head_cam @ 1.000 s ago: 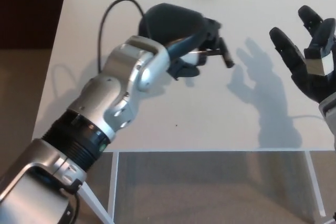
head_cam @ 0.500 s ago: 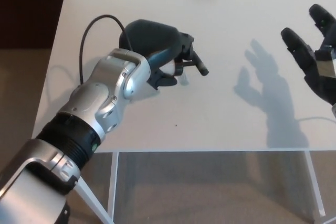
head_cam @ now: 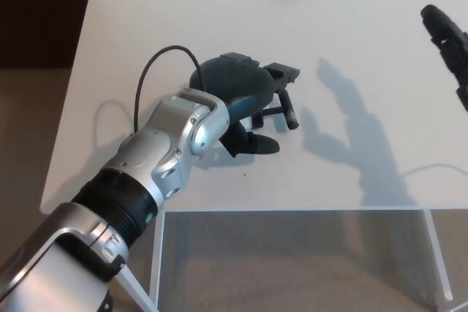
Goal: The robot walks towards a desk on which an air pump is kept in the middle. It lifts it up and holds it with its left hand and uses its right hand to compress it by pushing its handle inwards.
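The air pump [head_cam: 232, 80] is in the middle of the white desk [head_cam: 351, 27]. Its black handle [head_cam: 287, 107] sticks out to the right, and a thin black cable [head_cam: 150, 71] loops off my left hand. My left hand [head_cam: 248, 140] is opening around the pump from the near side, its fingers [head_cam: 262, 145] lying under the lower edge close to the desktop. The dark left hand hides most of the pump. My right hand [head_cam: 447, 38] is open at the far right edge, well away from the pump, and only its fingers show.
The desk's front edge [head_cam: 292, 210] runs across the lower picture, with white frame legs and brown floor below it. A dark cabinet stands at the far left. The right hand's shadow falls on the desktop right of the pump.
My left hand has brought the pump down and nearer, close to the desktop. The right hand has drawn back to the right, mostly out of the picture.
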`<state>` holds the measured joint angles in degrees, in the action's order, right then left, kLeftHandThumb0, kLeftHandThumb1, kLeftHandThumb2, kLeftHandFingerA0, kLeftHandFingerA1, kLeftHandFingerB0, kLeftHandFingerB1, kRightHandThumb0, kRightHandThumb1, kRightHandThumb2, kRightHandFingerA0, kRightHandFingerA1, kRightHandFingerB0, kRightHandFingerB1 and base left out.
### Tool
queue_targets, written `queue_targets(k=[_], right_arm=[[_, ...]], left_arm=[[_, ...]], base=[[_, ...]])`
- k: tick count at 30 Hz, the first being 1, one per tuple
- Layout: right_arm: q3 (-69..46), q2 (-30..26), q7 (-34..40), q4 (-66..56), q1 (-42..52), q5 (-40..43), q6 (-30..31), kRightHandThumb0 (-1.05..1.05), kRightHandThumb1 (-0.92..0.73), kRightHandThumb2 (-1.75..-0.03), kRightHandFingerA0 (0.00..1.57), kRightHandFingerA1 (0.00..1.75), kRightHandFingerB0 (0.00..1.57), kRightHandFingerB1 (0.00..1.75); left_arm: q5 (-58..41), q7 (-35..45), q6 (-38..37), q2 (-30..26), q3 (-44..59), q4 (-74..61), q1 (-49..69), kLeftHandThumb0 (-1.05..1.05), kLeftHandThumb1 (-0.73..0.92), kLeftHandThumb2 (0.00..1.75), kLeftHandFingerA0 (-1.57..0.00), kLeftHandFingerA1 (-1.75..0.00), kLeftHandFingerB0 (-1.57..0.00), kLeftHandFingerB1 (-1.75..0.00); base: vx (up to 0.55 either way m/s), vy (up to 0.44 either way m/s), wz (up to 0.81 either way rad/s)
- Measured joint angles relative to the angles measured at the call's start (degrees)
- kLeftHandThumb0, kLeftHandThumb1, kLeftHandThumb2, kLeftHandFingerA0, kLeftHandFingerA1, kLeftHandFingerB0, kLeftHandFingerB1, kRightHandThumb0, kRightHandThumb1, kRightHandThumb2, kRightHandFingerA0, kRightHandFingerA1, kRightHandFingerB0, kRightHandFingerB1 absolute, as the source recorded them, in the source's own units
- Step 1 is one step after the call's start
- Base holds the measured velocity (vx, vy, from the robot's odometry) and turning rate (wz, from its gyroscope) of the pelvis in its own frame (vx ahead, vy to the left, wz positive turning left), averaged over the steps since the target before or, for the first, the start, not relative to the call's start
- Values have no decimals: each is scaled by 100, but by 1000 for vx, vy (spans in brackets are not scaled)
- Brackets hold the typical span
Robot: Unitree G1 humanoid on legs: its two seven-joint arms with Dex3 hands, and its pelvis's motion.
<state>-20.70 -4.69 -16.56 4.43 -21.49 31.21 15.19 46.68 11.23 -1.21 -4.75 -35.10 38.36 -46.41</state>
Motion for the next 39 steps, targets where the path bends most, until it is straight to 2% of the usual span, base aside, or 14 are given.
queue_targets(k=[9,10,11,12,14,15,16,18,19,28,29,35,36,39], right_arm=[[254,-60,-9,-1425,559,58,67,-37,-46,-107,0,47,0,47],[300,-106,-14,-1623,637,43,66,-88,-92,-70,17,29,12,25],[328,-150,-20,-1747,688,32,64,-88,-92,-70,17,29,12,25],[348,-193,-25,-1858,738,20,62,-85,-75,-112,13,46,0,34],[387,-295,-44,-2095,849,-28,49,-85,-75,-112,13,46,0,34],[393,-342,-56,-2197,900,-46,37,-76,-56,-90,5,39,8,30],[391,-390,-66,-2297,960,-62,23,-37,-35,-80,0,45,0,42],[354,-463,-86,-2447,1056,-69,12,-37,-35,-80,0,45,0,42],[332,-482,-90,-2504,1090,-69,13,-22,-52,-58,14,32,15,28],[-12,-702,-101,-3123,1544,-91,11,-2,-59,-57,22,33,17,27],[-59,-713,-101,-3238,1631,-97,11,5,-42,-88,11,49,5,45],[-275,-739,-101,-3731,1994,-109,11,8,-49,-95,5,48,2,45],[-304,-739,-102,-3793,2048,-106,11,4,-64,-59,15,34,13,26],[-369,-738,-105,-3899,2162,-94,11,2,-64,-59,13,35,12,26]], left_arm=[[-69,274,95,-70,88,-416,105,-103,66,103,0,0,0,0],[-89,302,93,-145,150,-541,115,-104,83,67,0,0,0,0],[-106,323,93,-207,205,-626,114,-104,83,67,0,0,0,0],[-124,342,93,-264,251,-699,112,-97,78,64,0,0,0,0],[-186,363,85,-412,383,-927,133,-97,78,64,0,0,0,0],[-211,376,84,-503,467,-1098,155,-96,59,99,0,0,0,-6],[-241,389,82,-620,563,-1313,173,-93,57,95,0,0,0,-7],[-307,408,81,-814,803,-1726,219,-93,57,95,0,0,0,-7],[-331,417,79,-875,889,-1859,245,-90,55,93,0,0,0,-8],[-728,556,61,-1499,1888,-3277,586,-90,53,92,0,0,0,-5],[-795,587,61,-1593,2065,-3493,632,-92,52,93,0,0,0,-3],[-1219,762,62,-2022,2999,-4425,816,-75,45,79,0,0,0,-1],[-1298,786,62,-2069,3156,-4538,869,-49,32,71,0,-15,0,-24],[-1439,836,63,-2162,3441,-4734,1000,-42,35,67,-5,-22,0,-27]], base=[[0,0,0],[0,0,0],[0,0,0],[0,0,0],[0,0,0],[0,0,0],[0,0,0],[0,0,0],[0,0,0],[0,0,0],[0,0,0],[0,0,0],[0,0,0],[0,0,0]])
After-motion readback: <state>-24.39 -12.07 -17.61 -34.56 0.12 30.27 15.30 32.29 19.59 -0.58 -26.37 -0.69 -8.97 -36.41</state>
